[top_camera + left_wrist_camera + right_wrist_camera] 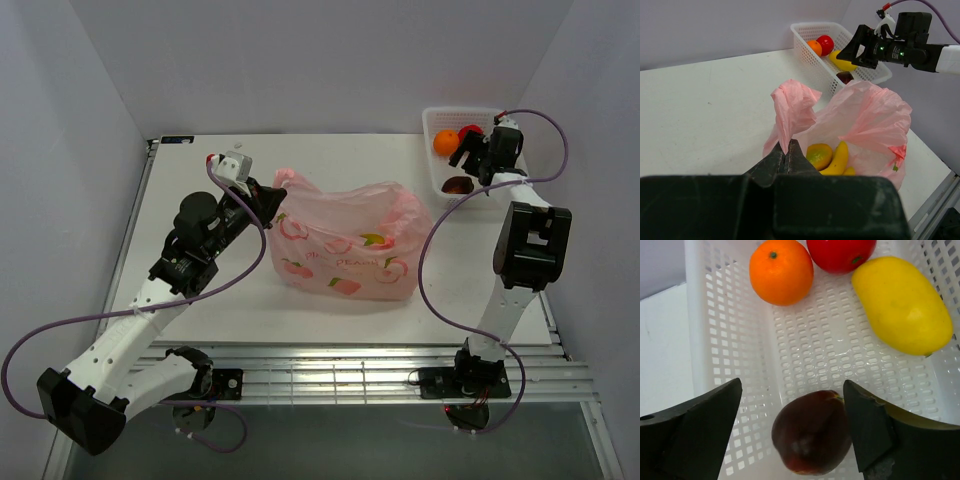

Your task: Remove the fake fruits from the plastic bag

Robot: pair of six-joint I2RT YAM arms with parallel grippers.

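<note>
The pink plastic bag [345, 243] lies mid-table with its mouth open. My left gripper [272, 207] is shut on the bag's left handle [792, 107] and holds it up. In the left wrist view the bag [867, 117] holds a yellow banana [836, 159] and an orange-green fruit [818, 155]. My right gripper [792, 384] is open over the white basket [695, 315], and a dark red fruit [812, 432] lies on the basket floor between its fingers. An orange fruit [781, 271], a red fruit [840, 252] and a yellow fruit [902, 305] also lie in the basket.
The white lattice basket [432, 115] stands at the table's back right corner, against the walls. The right arm [530, 240] reaches along the right edge. The table [200, 170] ends at a metal rail near the arm bases.
</note>
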